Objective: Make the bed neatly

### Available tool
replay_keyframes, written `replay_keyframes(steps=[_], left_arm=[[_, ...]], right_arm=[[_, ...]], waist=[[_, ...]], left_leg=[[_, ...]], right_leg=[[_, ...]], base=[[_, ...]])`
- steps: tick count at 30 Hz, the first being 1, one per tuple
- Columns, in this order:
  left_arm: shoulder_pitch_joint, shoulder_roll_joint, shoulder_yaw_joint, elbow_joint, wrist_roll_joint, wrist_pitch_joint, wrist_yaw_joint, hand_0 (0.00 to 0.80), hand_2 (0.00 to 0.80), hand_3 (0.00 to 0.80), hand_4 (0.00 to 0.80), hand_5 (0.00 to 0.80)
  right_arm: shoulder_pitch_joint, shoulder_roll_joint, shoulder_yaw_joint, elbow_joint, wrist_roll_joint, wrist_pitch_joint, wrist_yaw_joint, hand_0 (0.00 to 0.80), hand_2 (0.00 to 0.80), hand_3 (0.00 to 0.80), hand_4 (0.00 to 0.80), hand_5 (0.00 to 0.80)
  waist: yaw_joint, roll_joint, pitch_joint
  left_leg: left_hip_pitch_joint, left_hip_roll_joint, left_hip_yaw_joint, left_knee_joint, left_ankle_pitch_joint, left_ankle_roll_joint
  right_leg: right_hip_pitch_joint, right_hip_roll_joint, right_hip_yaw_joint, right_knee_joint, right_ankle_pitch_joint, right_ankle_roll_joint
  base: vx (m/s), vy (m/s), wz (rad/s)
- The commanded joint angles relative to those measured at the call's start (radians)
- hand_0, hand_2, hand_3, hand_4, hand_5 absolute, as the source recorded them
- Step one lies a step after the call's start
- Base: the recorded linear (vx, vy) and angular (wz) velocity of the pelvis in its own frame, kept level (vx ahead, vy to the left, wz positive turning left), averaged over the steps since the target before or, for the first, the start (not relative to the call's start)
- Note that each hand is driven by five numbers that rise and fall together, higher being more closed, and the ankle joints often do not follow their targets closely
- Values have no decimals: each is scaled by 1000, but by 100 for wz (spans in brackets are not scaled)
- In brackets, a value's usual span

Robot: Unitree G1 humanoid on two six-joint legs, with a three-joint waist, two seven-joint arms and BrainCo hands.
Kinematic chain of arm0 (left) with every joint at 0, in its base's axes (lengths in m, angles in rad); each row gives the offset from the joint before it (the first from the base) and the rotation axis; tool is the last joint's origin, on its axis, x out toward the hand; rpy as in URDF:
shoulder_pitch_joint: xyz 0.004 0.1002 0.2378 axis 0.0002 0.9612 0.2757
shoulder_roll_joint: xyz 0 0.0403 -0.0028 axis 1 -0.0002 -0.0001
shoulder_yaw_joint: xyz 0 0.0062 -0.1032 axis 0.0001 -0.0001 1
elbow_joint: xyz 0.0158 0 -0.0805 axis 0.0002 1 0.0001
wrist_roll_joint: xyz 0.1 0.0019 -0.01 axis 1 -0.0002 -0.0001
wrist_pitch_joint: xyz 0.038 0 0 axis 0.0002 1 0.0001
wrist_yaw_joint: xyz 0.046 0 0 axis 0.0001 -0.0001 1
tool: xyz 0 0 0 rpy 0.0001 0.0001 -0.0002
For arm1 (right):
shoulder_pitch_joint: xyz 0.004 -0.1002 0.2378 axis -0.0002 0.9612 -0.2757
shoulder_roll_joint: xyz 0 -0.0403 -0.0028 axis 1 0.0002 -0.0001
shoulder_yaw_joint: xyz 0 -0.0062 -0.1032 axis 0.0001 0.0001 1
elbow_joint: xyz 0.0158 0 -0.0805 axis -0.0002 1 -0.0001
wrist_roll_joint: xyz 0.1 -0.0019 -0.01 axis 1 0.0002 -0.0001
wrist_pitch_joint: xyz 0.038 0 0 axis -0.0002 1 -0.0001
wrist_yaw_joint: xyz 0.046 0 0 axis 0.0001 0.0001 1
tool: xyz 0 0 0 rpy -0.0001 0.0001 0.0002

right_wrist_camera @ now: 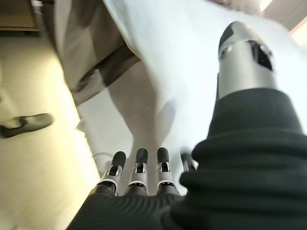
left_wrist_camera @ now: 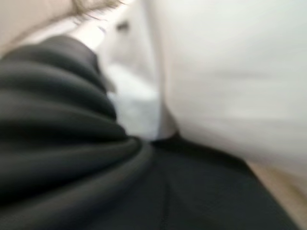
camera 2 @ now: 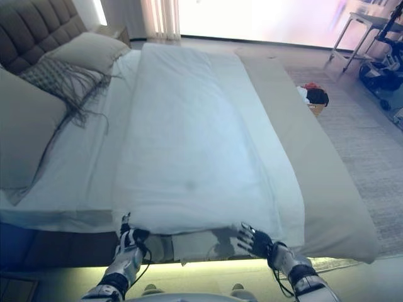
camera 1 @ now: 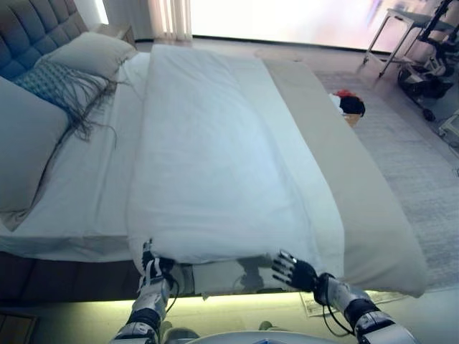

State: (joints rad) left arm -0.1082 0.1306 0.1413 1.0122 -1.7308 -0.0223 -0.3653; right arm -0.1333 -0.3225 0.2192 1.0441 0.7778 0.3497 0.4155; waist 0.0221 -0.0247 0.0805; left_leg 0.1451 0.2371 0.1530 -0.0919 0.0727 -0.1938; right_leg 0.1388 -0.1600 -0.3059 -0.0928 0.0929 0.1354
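Note:
A white duvet [camera 1: 215, 158] lies folded in a long strip down the middle of the bed, over a white sheet [camera 1: 93, 186]. A beige cover [camera 1: 358, 186] runs along the bed's right side. My left hand [camera 1: 152, 269] is up against the duvet's near left corner; its wrist view shows only its dark cover [left_wrist_camera: 57, 143] and white cloth. Just below the duvet's near right edge, my right hand [camera 1: 297, 271] is open. Its fingers [right_wrist_camera: 139, 167] are straight and hold nothing.
White pillows [camera 1: 90, 51] and a fringed patterned cushion [camera 1: 54, 82] lie by the tufted headboard [camera 1: 29, 29] at the left. On the rug to the right stands a basket of clothes [camera 1: 349, 105], with a metal-legged table [camera 1: 401, 29] beyond it.

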Motion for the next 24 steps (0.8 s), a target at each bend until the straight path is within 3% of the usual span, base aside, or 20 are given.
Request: replay_keyframes(steps=[1, 8, 12, 18, 24], left_arm=[[-56, 76, 70, 45, 44, -5, -126, 800, 800, 800, 800, 800], [-31, 171, 154, 59, 88, 4, -182, 800, 800, 800, 800, 800], [-13, 261, 221, 43, 123, 5, -175, 800, 800, 800, 800, 800], [12, 433, 377, 81, 79, -19, -40, 800, 800, 800, 800, 800], [63, 524, 478, 96, 123, -9, 123, 800, 800, 800, 800, 800]], right_arm=[[-35, 0, -50, 91, -69, -31, 86, 0, 0, 0, 0, 0], [-3, -8, -61, 135, -99, -34, 108, 0, 0, 0, 0, 0], [6, -26, -79, 142, -86, -42, 107, 0, 0, 0, 0, 0], [-1, -39, -85, 155, -50, -72, 100, 0, 0, 0, 0, 0], [-11, -55, -79, 131, 5, -59, 74, 0, 0, 0, 0, 0]], waist=[[68, -13, -5], [69, 9, -21], [77, 26, -29], [99, 46, -37], [121, 49, -44]], left_leg=[[-10, -40, -37, 5, -50, 41], [-12, -62, -48, 5, -55, 54], [-14, -74, -54, 5, -56, 62], [-23, -93, -67, 5, -60, 70], [-31, -114, -68, 5, -69, 76]], right_leg=[[67, -47, -36, 17, -81, 24], [67, -55, -32, 27, -87, 24], [66, -61, -36, 29, -86, 28], [68, -71, -49, 17, -79, 36], [52, -86, -64, 6, -67, 49]], base=[[-26, 93, 3], [-31, 89, 1], [-45, 99, 1], [-48, 101, 0], [-59, 123, 6]])
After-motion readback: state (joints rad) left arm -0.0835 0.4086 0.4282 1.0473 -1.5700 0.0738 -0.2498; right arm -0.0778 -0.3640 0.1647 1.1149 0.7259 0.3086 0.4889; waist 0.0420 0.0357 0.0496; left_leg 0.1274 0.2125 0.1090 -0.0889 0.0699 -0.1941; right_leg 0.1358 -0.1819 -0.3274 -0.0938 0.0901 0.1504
